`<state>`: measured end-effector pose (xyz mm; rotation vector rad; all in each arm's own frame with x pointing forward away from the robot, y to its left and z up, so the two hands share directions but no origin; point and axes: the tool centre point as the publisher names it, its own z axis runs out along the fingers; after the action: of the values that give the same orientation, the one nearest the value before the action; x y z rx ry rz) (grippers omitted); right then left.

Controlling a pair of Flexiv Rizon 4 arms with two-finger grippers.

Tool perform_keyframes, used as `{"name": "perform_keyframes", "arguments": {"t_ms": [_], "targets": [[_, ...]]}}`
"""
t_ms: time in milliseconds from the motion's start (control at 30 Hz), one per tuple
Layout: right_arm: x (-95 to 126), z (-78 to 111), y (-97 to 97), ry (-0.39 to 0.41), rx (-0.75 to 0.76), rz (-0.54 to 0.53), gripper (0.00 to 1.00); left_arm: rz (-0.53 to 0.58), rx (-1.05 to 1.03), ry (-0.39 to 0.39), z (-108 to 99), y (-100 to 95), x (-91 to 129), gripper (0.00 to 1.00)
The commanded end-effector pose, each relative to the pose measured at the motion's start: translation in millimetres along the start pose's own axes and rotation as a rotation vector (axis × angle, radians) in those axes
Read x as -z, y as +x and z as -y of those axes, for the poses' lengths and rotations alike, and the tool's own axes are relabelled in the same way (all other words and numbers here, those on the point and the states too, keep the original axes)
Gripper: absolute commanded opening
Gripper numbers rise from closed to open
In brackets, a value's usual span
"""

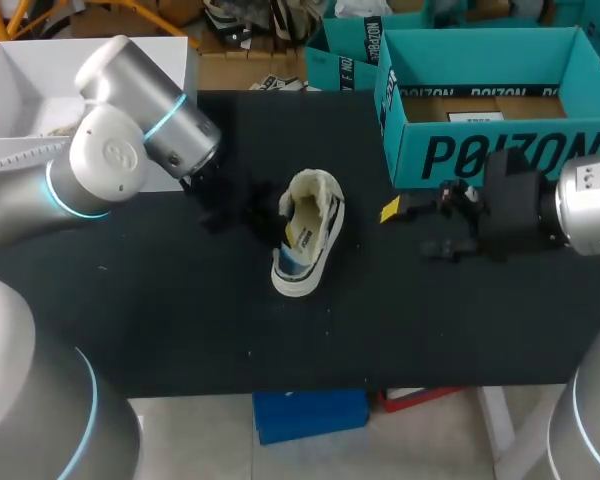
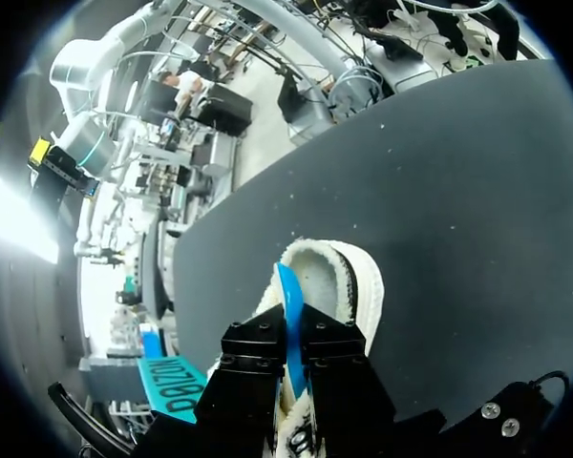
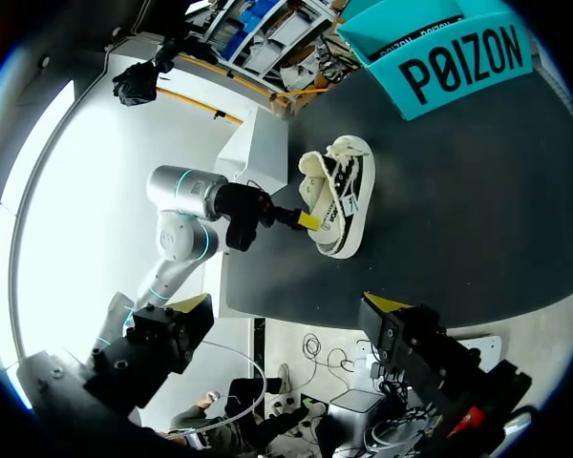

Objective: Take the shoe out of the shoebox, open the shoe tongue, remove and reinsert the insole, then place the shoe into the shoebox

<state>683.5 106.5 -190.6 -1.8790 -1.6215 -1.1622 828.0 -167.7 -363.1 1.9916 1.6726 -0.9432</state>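
A white low-top shoe (image 1: 308, 238) with a fleecy lining lies on the black table (image 1: 180, 320), its opening facing up. My left gripper (image 2: 291, 334) is at the shoe's opening, shut on the thin blue edge of the insole (image 2: 286, 291), which stands up out of the fleecy lining (image 2: 329, 272). In the right wrist view the left gripper (image 3: 301, 219) touches the shoe (image 3: 336, 196). My right gripper (image 1: 408, 228) hovers to the right of the shoe, wide open with nothing in it; its yellow tips (image 3: 387, 303) show well short of the shoe. The teal shoebox (image 1: 490, 150) stands open at the back right.
A white box (image 1: 40, 90) sits at the back left behind my left arm. A second teal box (image 1: 345, 55) stands behind the shoebox. The table's front edge (image 1: 310, 385) runs well below the shoe.
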Motion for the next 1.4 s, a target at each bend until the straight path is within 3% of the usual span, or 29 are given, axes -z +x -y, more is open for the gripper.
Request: {"name": "perform_keyframes", "arguments": {"t_ms": [33, 300, 467, 567, 600, 633, 733, 867, 900, 933, 967, 1000, 1067, 1100, 1133, 1400], "targets": [[0, 0.0, 0.4, -0.001, 0.0, 0.001, 1.0, -0.009, 0.006, -0.021, -4, -0.7, -6, 0.0], [0, 0.0, 0.4, -0.001, 0.0, 0.001, 1.0, -0.027, 0.013, -0.02, -8, 0.6, -11, 0.0], [0, 0.0, 0.4, -0.001, 0.0, 0.001, 1.0, -0.075, 0.016, 0.053, 1, 2.3, -15, 0.0], [0, 0.0, 0.4, -0.001, 0.0, 0.001, 1.0, -0.087, 0.018, 0.083, 8, 5.2, -15, 0.48], [0, 0.0, 0.4, -0.001, 0.0, 0.001, 1.0, -0.079, 0.021, 0.096, 10, 4.8, -11, 0.83], [0, 0.0, 0.4, -0.001, 0.0, 0.001, 1.0, -0.066, 0.024, 0.102, 12, 3.4, -7, 0.93], [0, 0.0, 0.4, -0.001, 0.0, 0.001, 1.0, -0.051, 0.011, 0.101, 18, -4.3, 10, 0.98], [0, 0.0, 0.4, -0.001, 0.0, 0.001, 1.0, -0.04, -0.014, 0.099, 24, -15.2, 30, 0.97], [0, 0.0, 0.4, -0.001, 0.0, 0.001, 1.0, -0.042, -0.019, 0.099, 25, -16.8, 34, 0.92], [0, 0.0, 0.4, -0.001, 0.0, 0.001, 1.0, -0.053, -0.027, 0.098, 25, -17.8, 35, 0.84], [0, 0.0, 0.4, -0.001, 0.0, 0.001, 1.0, -0.061, -0.03, 0.099, 25, -18.1, 36, 0.67], [0, 0.0, 0.4, -0.001, 0.0, 0.001, 1.0, -0.071, -0.032, 0.1, 25, -18.3, 36, 0.44], [0, 0.0, 0.4, -0.001, 0.0, 0.001, 1.0, -0.123, -0.045, 0.104, 26, -15.7, 32, 0.26], [0, 0.0, 0.4, -0.001, 0.0, 0.001, 1.0, -0.146, -0.049, 0.105, 26, -13.5, 29, 0.1], [0, 0.0, 0.4, -0.001, 0.0, 0.001, 1.0, -0.174, -0.053, 0.103, 26, -10.9, 26, 0.03], [0, 0.0, 0.4, -0.001, 0.0, 0.001, 1.0, -0.353, -0.065, 0.082, 24, 8.2, 3, 0.0]]}}
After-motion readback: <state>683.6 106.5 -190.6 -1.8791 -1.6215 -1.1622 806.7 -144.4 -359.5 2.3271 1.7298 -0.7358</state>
